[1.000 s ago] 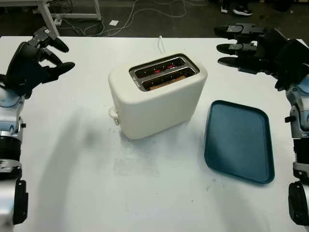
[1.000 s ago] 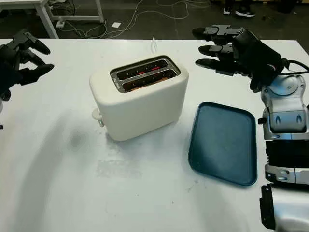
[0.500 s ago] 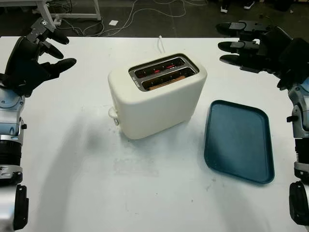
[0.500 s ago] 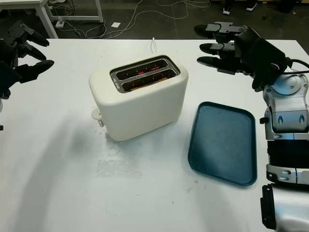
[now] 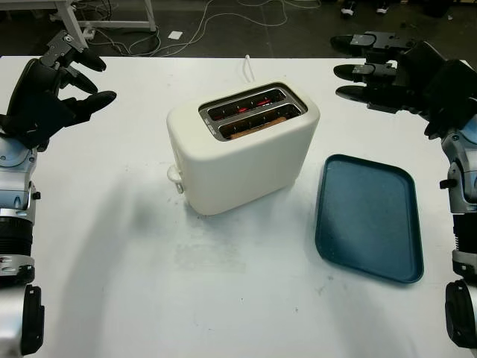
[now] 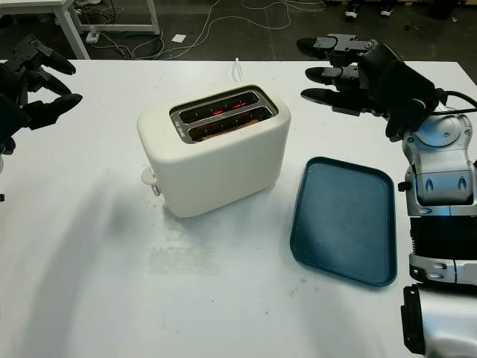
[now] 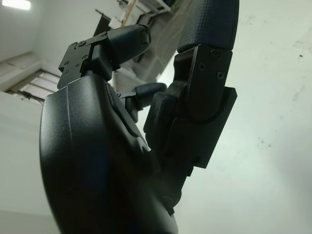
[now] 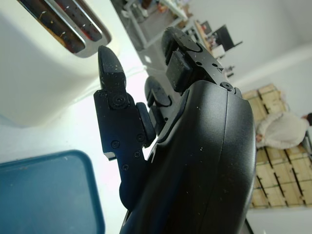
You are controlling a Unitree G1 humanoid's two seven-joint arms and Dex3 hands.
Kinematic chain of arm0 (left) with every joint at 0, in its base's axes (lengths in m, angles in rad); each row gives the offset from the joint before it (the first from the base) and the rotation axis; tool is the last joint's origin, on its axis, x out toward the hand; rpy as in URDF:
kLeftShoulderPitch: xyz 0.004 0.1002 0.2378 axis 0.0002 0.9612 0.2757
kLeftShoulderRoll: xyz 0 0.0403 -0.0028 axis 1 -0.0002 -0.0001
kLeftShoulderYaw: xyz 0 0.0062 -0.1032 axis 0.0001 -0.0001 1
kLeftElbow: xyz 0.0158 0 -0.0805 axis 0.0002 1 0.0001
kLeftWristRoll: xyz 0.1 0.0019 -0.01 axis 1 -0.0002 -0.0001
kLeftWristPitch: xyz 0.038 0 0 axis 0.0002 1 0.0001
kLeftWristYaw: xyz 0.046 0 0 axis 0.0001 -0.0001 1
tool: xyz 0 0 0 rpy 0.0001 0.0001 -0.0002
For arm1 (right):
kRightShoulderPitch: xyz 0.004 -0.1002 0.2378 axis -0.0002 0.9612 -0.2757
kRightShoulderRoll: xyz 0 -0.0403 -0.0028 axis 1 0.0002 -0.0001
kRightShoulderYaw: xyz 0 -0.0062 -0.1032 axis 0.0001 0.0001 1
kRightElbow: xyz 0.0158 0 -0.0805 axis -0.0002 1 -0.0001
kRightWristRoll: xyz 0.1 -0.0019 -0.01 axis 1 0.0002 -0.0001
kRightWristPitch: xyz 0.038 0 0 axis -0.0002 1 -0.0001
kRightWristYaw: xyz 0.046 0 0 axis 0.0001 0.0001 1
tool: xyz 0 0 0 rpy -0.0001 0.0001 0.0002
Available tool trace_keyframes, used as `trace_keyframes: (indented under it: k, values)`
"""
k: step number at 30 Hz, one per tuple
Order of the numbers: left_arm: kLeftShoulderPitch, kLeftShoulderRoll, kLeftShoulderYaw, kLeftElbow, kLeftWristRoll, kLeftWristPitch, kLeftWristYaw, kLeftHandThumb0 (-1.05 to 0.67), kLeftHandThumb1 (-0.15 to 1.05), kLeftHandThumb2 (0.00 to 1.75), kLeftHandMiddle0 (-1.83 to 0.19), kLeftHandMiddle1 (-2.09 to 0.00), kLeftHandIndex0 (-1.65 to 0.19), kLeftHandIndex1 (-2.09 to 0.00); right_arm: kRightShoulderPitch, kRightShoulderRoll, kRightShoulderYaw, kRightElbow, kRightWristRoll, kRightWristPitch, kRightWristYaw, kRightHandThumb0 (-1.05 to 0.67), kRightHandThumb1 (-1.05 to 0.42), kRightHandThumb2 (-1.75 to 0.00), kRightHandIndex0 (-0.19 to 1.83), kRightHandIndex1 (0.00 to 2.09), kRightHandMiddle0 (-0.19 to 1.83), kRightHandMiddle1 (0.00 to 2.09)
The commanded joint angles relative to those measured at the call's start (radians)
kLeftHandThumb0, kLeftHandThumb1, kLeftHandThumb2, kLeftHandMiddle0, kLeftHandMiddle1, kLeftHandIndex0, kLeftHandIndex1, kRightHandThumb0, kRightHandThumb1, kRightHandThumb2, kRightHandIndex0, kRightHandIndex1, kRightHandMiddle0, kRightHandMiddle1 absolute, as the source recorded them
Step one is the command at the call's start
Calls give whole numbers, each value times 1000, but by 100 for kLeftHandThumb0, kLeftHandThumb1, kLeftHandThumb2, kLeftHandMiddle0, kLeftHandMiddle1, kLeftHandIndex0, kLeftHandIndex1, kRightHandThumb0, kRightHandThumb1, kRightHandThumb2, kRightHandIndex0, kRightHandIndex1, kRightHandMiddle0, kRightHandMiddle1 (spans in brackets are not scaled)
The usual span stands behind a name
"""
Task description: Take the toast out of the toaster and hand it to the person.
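Pre-grasp stage, nothing picked yet; toast (image 5: 257,128) sits low in the near slot of the cream toaster (image 5: 242,160), mid-table, only its brown top edge visible; far slot looks empty, heating wires glowing red. Left hand (image 5: 46,93) released, holding nothing, raised above the far-left of the table, well apart from the toaster; right hand (image 5: 391,71) also released and empty, up at far right, beyond the blue tray (image 5: 369,216). My read: next move is right hand in over the slots, then pinch that thin edge from above; tight clearance. Right wrist view adds the toaster slots beside the fingers, plus a person (image 8: 282,131) in the background.
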State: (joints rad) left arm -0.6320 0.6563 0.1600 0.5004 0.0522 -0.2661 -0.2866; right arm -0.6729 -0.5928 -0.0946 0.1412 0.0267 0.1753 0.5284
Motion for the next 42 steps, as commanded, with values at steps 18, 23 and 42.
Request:
trace_keyframes:
  k: [18, 23, 42]
  values:
    - [2, -10, 3, 46, -16, -21, -37, -105, 92, 19, -24, -164, -16, -158, 2, 3, -2, 5, 8, -26, -2, -29, -92, -9, 52, 1, 48, 1]
    - [-1, -6, 2, 55, -13, -42, -39, -105, 92, 20, -24, -164, -16, -159, 2, 4, -1, 6, 7, -26, -5, -28, -92, -7, 52, 1, 48, 1]
    - [-11, -17, 2, 44, -14, -24, -28, -105, 92, 19, -25, -160, -19, -155, -6, -3, 3, 0, 7, -10, 1, -24, -92, -8, 51, 0, 48, 0]
